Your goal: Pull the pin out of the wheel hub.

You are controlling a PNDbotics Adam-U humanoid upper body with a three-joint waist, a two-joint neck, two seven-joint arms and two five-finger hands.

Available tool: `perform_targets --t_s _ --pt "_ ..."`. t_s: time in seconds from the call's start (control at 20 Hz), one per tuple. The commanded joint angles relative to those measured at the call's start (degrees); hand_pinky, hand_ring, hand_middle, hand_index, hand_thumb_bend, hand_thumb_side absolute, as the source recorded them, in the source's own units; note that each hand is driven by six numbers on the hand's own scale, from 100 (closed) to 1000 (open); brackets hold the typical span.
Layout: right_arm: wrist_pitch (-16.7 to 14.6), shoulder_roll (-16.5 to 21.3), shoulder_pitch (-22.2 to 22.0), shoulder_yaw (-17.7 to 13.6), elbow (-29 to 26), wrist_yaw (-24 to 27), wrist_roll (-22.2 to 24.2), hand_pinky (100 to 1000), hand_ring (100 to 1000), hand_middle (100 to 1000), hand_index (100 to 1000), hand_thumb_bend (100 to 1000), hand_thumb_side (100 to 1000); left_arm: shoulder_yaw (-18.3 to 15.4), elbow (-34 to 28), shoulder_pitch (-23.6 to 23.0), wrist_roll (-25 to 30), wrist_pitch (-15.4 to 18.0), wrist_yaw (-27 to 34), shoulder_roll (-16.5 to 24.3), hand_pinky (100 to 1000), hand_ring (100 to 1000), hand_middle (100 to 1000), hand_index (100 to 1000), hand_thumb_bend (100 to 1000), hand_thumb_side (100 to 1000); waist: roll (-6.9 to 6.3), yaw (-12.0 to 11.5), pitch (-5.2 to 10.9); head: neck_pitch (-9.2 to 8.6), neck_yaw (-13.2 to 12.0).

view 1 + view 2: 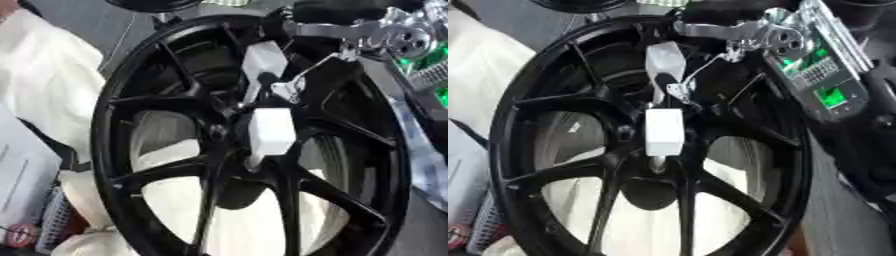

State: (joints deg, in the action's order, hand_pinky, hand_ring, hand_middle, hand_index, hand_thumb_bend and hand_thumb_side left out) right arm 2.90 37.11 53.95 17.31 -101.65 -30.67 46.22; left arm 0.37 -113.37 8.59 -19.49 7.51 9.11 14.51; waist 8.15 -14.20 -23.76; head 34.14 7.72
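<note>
Pale cloth (48, 85) and a grey floor form the backdrop behind a large black wheel hub (254, 145), which lies flat and fills almost the whole picture. Its spokes spread outward from a dark centre, and light shows through the gaps between them.

Near the bottom left corner, a white mesh basket (52, 220) sits beside sheets of paper (22, 165).

At the centre of the hub, a white block stands at the hub's middle. Just below that block, its short pale stem, apparently the pin (656, 163), sticks out of the hub centre. A second white block on a stem sits farther up, over the upper spokes, with a dark fingertip of the robot's right hand at it. The two white blocks stand apart, one above the other. Whether the hand pinches the upper one cannot be told.

Farther up and to the right, the hand's silver wrist joint (776, 35) comes in from the upper right corner, above the hub's rim.

The right eye view shows more of the arm: a green circuit board (820, 75) mounted on the forearm is plainly visible there, while the left eye view catches only a green sliver at its right edge. The left eye view shows more cloth and paper on the left.

The left hand is not visible.
</note>
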Motion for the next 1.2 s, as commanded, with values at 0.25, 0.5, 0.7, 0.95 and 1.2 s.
perform_targets --t_s 0.25,0.5,0.7,0.95,1.2 --pt "-0.72 1.69 1.01 -0.76 0.65 -1.87 0.06 968 888 753 894 100 401 0.18 -1.23 0.5 0.18 -0.25 -0.61 0.14 686 669 614 819 116 805 -0.22 -0.1 0.52 -1.19 0.33" --pt "-1.39 1.84 0.81 -0.89 1.06 -1.78 1.02 969 891 767 911 100 408 0.22 -1.23 0.51 0.21 -0.24 -0.64 0.04 686 669 612 817 117 806 -0.19 -0.01 0.33 -1.55 0.39" --pt "-1.3 1.71 0.83 -0.97 1.47 -1.99 1.23 955 867 728 888 100 393 0.31 -1.23 0.5 0.34 -0.37 -0.85 -0.07 687 669 611 817 115 806 -0.26 0.12 0.17 -1.48 0.41" --pt "-0.27 1.69 0.9 -1.02 1.15 -0.65 0.65 909 817 618 837 100 349 0.4 -1.23 0.65 0.41 -0.3 -0.84 -0.07 687 670 612 817 117 806 -0.39 0.17 0.03 -1.4 0.63" --pt "1.3 1.68 0.79 -1.12 1.03 0.86 0.37 858 744 555 797 100 307 0.41 -1.23 0.62 0.44 -0.3 -0.77 -0.18 688 671 614 817 118 807 -0.45 0.22 -0.06 -1.61 0.69"
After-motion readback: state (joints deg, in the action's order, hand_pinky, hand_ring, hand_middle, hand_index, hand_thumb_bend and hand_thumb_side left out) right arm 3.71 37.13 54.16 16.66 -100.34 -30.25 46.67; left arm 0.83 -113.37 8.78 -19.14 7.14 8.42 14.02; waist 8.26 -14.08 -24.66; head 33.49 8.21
